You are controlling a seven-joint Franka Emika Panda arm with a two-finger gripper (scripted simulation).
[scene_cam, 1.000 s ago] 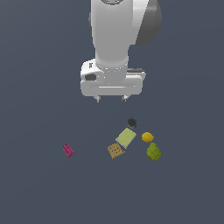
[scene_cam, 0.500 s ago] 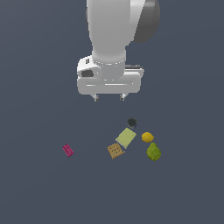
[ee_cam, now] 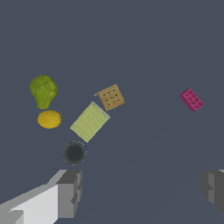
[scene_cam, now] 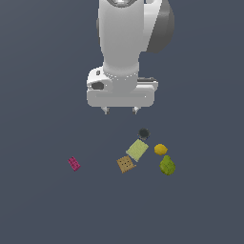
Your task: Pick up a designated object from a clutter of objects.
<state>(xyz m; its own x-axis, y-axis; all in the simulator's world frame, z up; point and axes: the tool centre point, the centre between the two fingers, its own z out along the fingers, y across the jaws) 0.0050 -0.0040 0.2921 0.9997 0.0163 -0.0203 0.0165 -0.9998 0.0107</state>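
Observation:
The flat pale yellow-green square slab (scene_cam: 137, 149) lies on the dark floor in the clutter; it also shows in the wrist view (ee_cam: 89, 121). A tan dotted square (scene_cam: 126, 164) touches its near corner. A dark round thing (scene_cam: 143, 133), a yellow lemon (scene_cam: 160, 149) and a green pear (scene_cam: 167, 165) lie around it. A magenta block (scene_cam: 74, 163) lies apart toward the exterior view's left. My gripper (scene_cam: 121, 110) hangs open and empty, well above the floor, back and slightly left of the slab. Its fingers (ee_cam: 70, 192) stand wide apart.
The floor (scene_cam: 47, 209) is a plain dark grey surface with no walls or edges in view. The white arm (scene_cam: 126, 43) rises above the gripper at the top of the exterior view.
The gripper has shifted slightly down. The objects have not moved.

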